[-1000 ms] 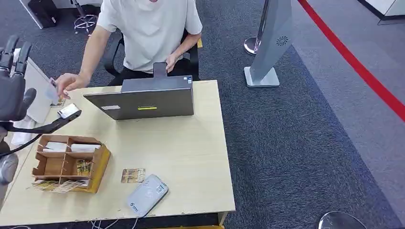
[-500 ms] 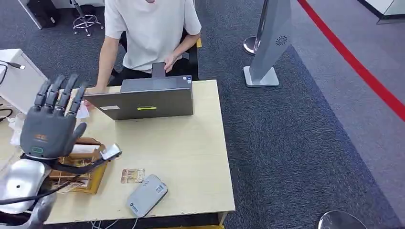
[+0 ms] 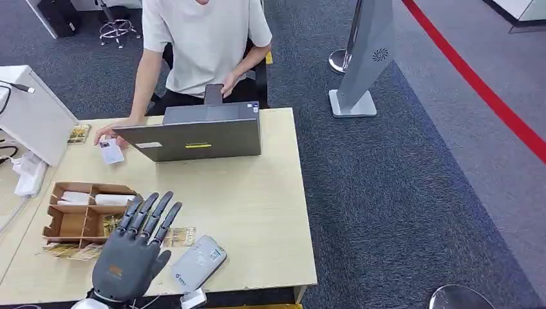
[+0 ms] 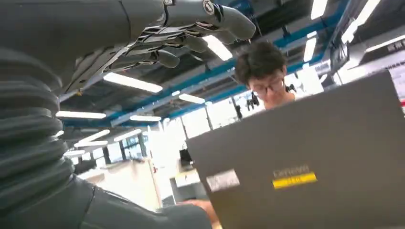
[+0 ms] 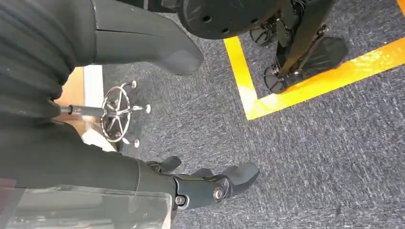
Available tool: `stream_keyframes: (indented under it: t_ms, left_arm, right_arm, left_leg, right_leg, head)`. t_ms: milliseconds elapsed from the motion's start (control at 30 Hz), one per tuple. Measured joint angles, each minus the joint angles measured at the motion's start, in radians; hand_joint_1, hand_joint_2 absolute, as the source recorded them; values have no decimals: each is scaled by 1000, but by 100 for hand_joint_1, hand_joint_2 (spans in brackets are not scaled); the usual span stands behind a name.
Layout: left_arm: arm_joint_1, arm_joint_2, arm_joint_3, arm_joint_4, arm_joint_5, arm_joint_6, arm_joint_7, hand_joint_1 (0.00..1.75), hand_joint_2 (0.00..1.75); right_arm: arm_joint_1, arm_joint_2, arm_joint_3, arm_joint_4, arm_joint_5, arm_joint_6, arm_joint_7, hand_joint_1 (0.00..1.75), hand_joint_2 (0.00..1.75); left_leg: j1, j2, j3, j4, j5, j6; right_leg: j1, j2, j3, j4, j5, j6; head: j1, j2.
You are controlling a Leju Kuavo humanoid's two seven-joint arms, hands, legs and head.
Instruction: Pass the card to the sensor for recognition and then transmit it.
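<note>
The card (image 3: 111, 152) lies in the upper left of the frame under a person's hand (image 3: 106, 136), at the far left part of the table (image 3: 257, 212), just beside the open laptop (image 3: 196, 137). Your left hand (image 3: 132, 257) hovers at the lower left of the frame with fingers spread and nothing in its grasp, above the table's near edge, between the cardboard organizer (image 3: 89, 219) and the grey sensor (image 3: 198, 262). A second card (image 3: 179, 236) lies flat on the table just beside the sensor. Your right hand (image 5: 210, 183) hangs over grey carpet, fingers held open, holding nothing you can see. A person in a pale shirt (image 3: 206, 38) sits behind the laptop.
</note>
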Motion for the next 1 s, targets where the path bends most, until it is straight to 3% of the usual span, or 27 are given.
stream_keyframes:
  t_ms: [600,700,800,1000]
  left_arm:
    - [44,-5,1,0,0,2,6,0,175]
    - [130,-40,98,61,3,27,85,0,175]
    - [161,-94,274,176,0,53,88,0,175]
    - [169,-127,345,215,-2,54,77,0,175]
  right_arm:
    - [1,0,12,-4,-8,-5,2,0,175]
    - [-11,0,0,-3,41,21,14,0,175]
    - [-40,0,-65,11,98,61,2,0,175]
    - [-44,0,-71,16,98,60,6,0,175]
  left_leg:
    - [0,0,0,0,0,0]
    - [0,0,0,0,0,0]
    - [0,0,0,0,0,0]
    - [0,0,0,0,0,0]
  right_leg:
    - [0,-1,1,0,0,0]
    - [0,-1,1,0,0,0]
    - [0,-1,1,0,0,0]
    - [0,-1,1,0,0,0]
  head:
    - [0,0]
    - [0,0]
    - [0,0]
    - [0,0]
